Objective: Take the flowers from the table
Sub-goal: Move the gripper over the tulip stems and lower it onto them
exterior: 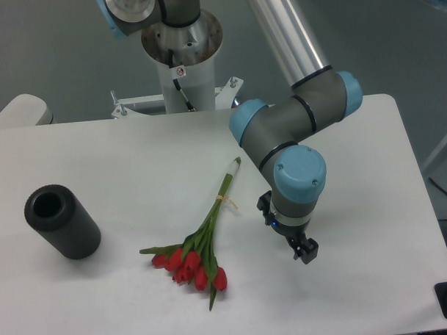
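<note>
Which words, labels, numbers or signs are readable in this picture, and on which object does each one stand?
No text can be read anywhere.
Round red-and-white sticker on the white robot pedestal: a sign of some kind, too small and blurred to read.
Flowers, dark grey cylinder, table, gripper: no writing visible.

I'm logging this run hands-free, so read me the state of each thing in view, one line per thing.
flowers: lying flat on the table, tied, not held, heads toward the camera.
gripper: right of the flowers, apart from them, holding nothing; open.
dark cylinder: on the table left of the flowers, tilted, open mouth showing, untouched.
table: white top, bearing the flowers and the cylinder.
</note>
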